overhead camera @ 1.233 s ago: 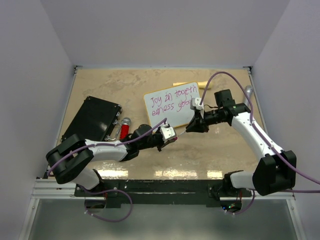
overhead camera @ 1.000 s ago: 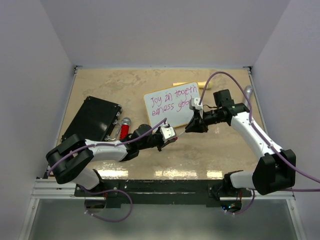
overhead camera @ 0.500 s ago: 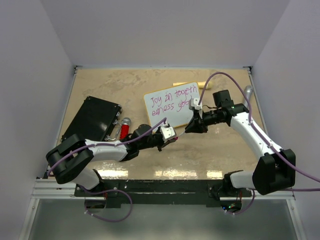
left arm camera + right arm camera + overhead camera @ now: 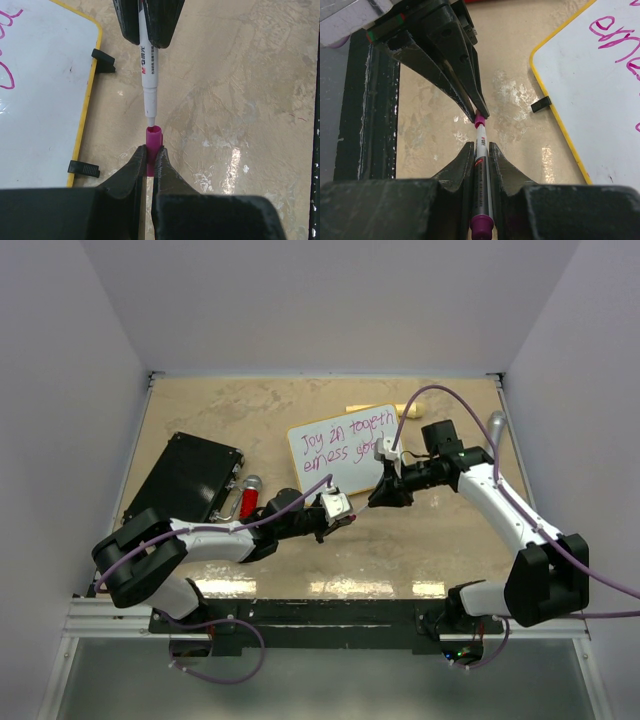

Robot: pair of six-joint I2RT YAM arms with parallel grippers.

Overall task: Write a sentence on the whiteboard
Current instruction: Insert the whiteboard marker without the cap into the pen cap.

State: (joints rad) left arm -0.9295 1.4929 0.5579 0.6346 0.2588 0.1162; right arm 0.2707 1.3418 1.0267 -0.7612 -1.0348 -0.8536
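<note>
Looks like the right gripper (image 4: 481, 147) has nudged its marker (image 4: 148, 75) in, with the tip now at the mouth of the pink cap (image 4: 154, 136) that the left gripper (image 4: 152, 151) pinches. Both jaws are clamped tight. The whiteboard (image 4: 335, 472), sentence (image 4: 343, 439) written, sits just beside. I'd keep the axes aligned and push straight.

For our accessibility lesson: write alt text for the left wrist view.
The left gripper pinches a pink cap while the right gripper holds a white marker, tip at the cap's mouth. A yellow-rimmed whiteboard lies to the left.
</note>
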